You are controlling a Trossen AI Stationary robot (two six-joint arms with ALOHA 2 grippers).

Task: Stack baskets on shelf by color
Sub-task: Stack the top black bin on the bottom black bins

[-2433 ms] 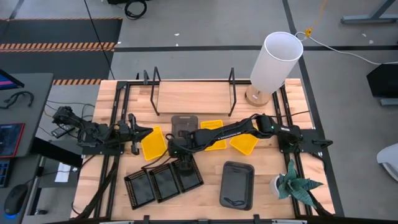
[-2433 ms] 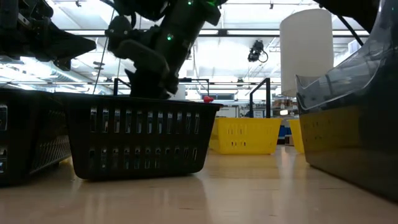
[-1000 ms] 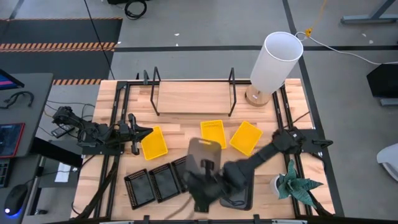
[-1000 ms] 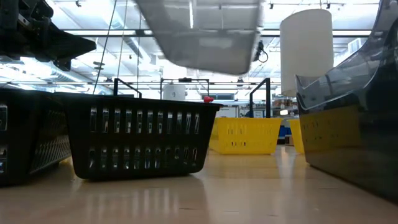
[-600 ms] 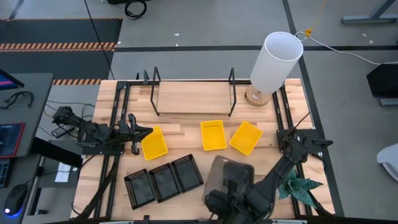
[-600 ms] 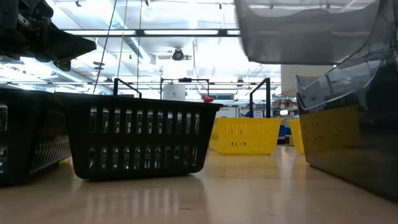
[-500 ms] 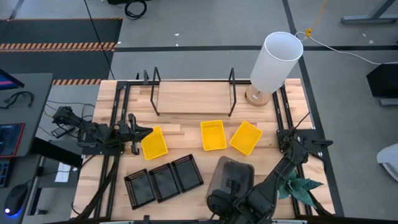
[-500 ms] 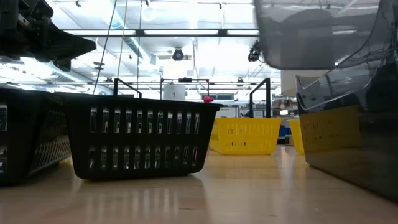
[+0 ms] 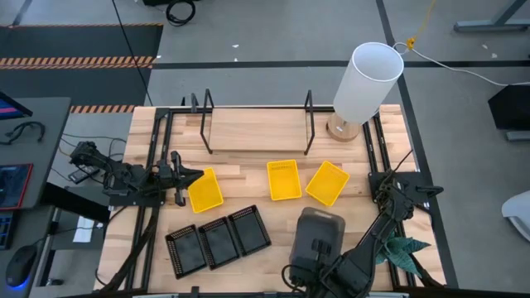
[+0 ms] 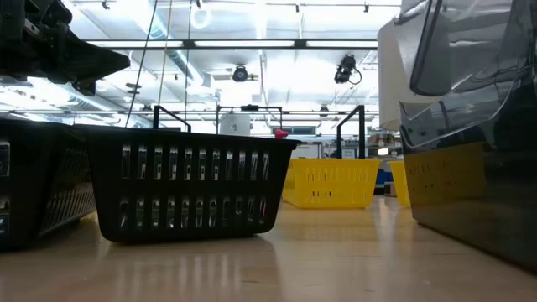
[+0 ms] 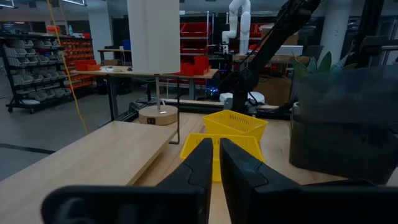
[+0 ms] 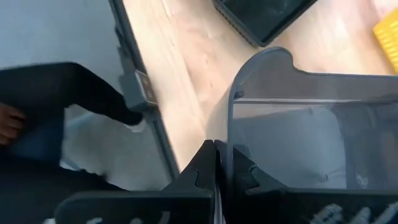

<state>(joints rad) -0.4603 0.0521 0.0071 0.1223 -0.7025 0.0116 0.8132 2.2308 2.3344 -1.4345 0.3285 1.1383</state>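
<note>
Taking the shelf (image 9: 257, 131) as the landmark and starting at the table edge farthest from it: the right gripper (image 12: 219, 163) is pinched tight on the rim of a dark grey basket (image 9: 317, 240), its fingers almost closed with only the thin plastic wall between them. It holds that basket in the air over the near-right part of the table, well apart from the shelf. More dark grey plastic shows beneath the held basket in the low view (probably other grey baskets already nested there, though how many cannot be told).

A little nearer the shelf, off toward its left end, three black baskets (image 9: 218, 242) sit touching in a row. Closer again, three yellow baskets (image 9: 284, 180) lie singly between the black row and the shelf, one of them (image 9: 204, 189) just beside the left gripper (image 9: 187, 177). That gripper waits at the table's left side with its fingers nearly together and nothing held. The shelf board itself carries no basket, and a white lamp (image 9: 364, 83) stands beside its right end.

The step in hand looks like gathering the greys into one pile. The next move calls for lining the held basket squarely over the grey one below, lowering it, and letting go only once it sits inside; carrying the pile to the shelf comes afterwards.
</note>
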